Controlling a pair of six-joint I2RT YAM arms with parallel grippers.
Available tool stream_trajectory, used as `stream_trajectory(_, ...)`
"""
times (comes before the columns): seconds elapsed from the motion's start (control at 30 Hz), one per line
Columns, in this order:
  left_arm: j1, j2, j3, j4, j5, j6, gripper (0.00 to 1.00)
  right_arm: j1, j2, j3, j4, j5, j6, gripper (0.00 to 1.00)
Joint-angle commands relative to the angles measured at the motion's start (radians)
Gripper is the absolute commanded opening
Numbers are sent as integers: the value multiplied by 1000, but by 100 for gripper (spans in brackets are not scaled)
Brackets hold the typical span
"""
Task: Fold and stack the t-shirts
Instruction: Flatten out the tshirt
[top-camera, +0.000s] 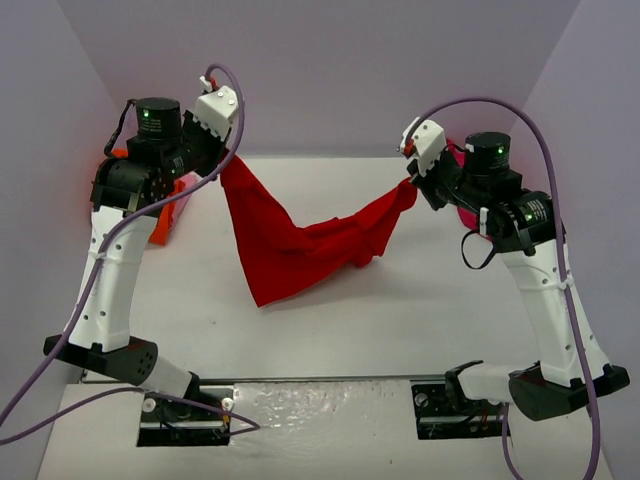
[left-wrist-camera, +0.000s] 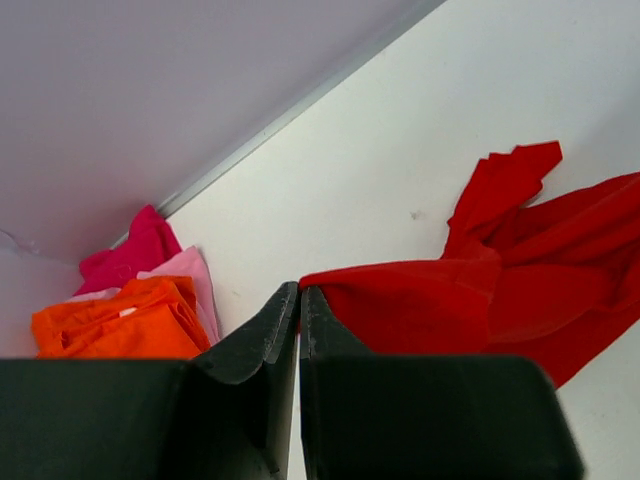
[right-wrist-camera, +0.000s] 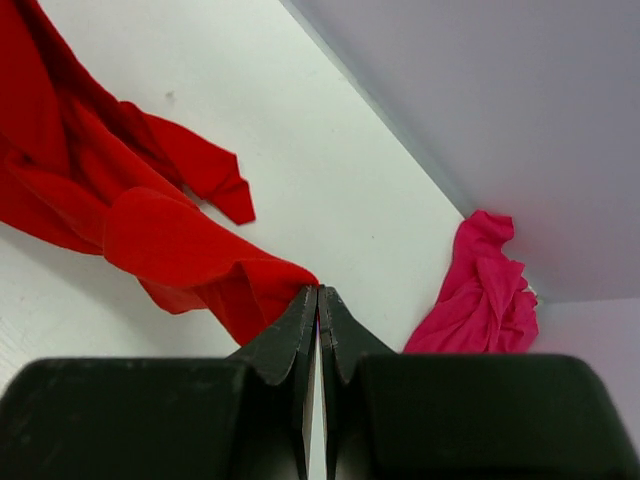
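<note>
A red t-shirt (top-camera: 295, 245) hangs stretched between both arms above the white table, its lower part sagging onto the surface. My left gripper (top-camera: 222, 165) is shut on the shirt's left edge (left-wrist-camera: 400, 300), and my right gripper (top-camera: 412, 186) is shut on its right edge (right-wrist-camera: 190, 245). In each wrist view the jaws stand pressed together with red cloth pinched at the tips. An orange t-shirt (left-wrist-camera: 115, 320) lies folded at the back left on top of pink and magenta ones (left-wrist-camera: 140, 250). Another magenta t-shirt (right-wrist-camera: 480, 295) lies crumpled at the back right.
Lilac walls (top-camera: 330, 70) close in the table at the back and both sides. The pile of folded shirts (top-camera: 165, 215) sits behind the left arm. Purple cables (top-camera: 545, 150) loop over both arms.
</note>
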Motion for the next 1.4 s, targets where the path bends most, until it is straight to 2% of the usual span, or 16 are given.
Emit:
stream_trajectory(0.0,40,-16,159,1,-22,-13,0,9,7,44,22,6,-30,0)
stream_trajectory(0.1,94,-58,177,5,-6,-42,0,21,40,3,36,9,-42,0)
stream_trajectory(0.23,181,-107,119,52,20,-103,0,39,107,-49,52,61,-53,0)
stream_trajectory(0.3,237,-120,104,86,21,-152,0,94,138,-85,23,106,-78,2)
stream_trajectory(0.4,357,-99,166,96,39,-216,0,231,175,-161,-27,131,-117,23)
stream_trajectory(0.47,425,-71,281,78,70,-252,0,280,203,-171,-98,123,-143,53)
stream_trajectory(0.5,466,-51,338,64,92,-273,0,299,216,-177,-121,130,-152,64)
stream_trajectory(0.6,638,-3,469,41,200,-404,0,318,251,-188,-123,199,-149,71)
stream_trajectory(0.67,734,-4,461,113,273,-506,0,317,256,-198,-120,221,-148,72)
stream_trajectory(0.77,779,28,460,218,376,-659,0,315,238,-232,-90,236,-152,72)
stream_trajectory(0.87,766,100,472,327,489,-768,0,311,203,-263,-56,246,-145,72)
stream_trajectory(0.93,735,138,481,318,512,-744,0,308,192,-275,-51,250,-129,72)
stream_trajectory(1.1,586,201,483,217,454,-605,0,310,200,-267,-50,274,-106,72)
stream_trajectory(1.2,367,230,484,129,373,-464,0,309,226,-249,-51,274,-91,72)
stream_trajectory(1.3,115,260,472,45,228,-334,0,306,254,-233,-51,301,-80,72)
stream_trajectory(1.37,22,277,449,28,188,-304,0,305,267,-232,-50,320,-78,71)
